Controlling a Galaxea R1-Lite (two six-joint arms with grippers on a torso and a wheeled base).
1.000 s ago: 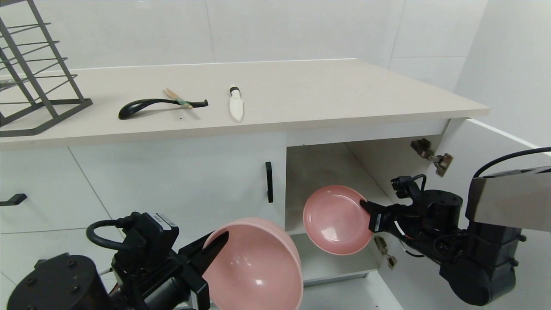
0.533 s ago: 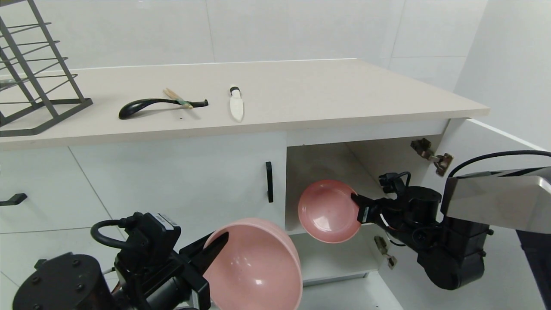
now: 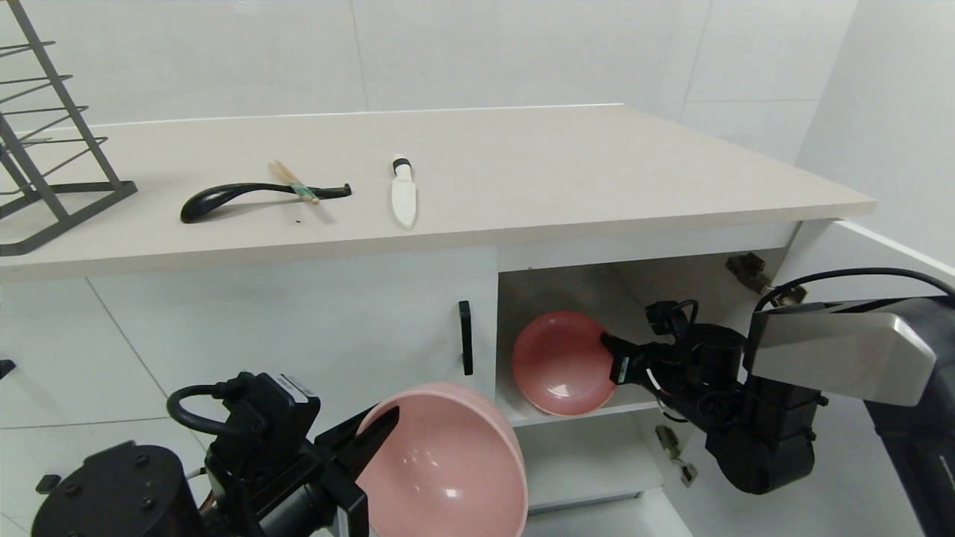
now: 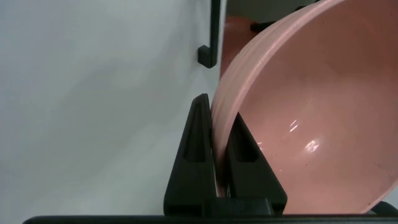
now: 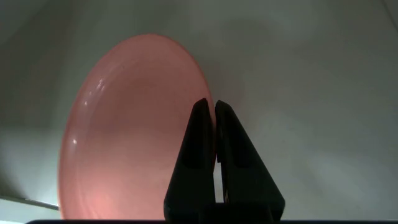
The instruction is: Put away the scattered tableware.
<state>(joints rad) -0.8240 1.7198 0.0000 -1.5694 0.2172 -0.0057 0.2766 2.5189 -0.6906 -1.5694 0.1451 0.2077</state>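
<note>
On your far left a gray wire rack (image 3: 46, 195) stood on the counter (image 3: 597, 164). Next to it, a bit apart, lay a black spoon (image 3: 224, 195) with a long handle. 2 chopsticks (image 3: 292, 183) lay across that handle and touched it. A white knife (image 3: 404, 195) lay just to the right of them, with its tip facing you. Down low, in front of the shut cupboard doors, your left gripper (image 3: 380, 426) pinched the rim of a big pink bowl (image 3: 455, 470). 1 finger was inside the bowl and 1 was outside, tight on the rim. The bowl was tipped on its side, so its open part faced you. It hung in the air and touched nothing else. A black handle (image 3: 465, 347) sat on the door just above it. To the right, the cupboard stood open. Your right gripper (image 3: 608, 344) was squeezed tight on the edge of a pink plate (image 3: 556, 363). The plate was inside the cupboard, tipped up almost on its edge, just over the shelf (image 3: 612, 409). You could not tell if its low edge touched the shelf. The open white door (image 3: 880, 250) stuck out on the far right.
</note>
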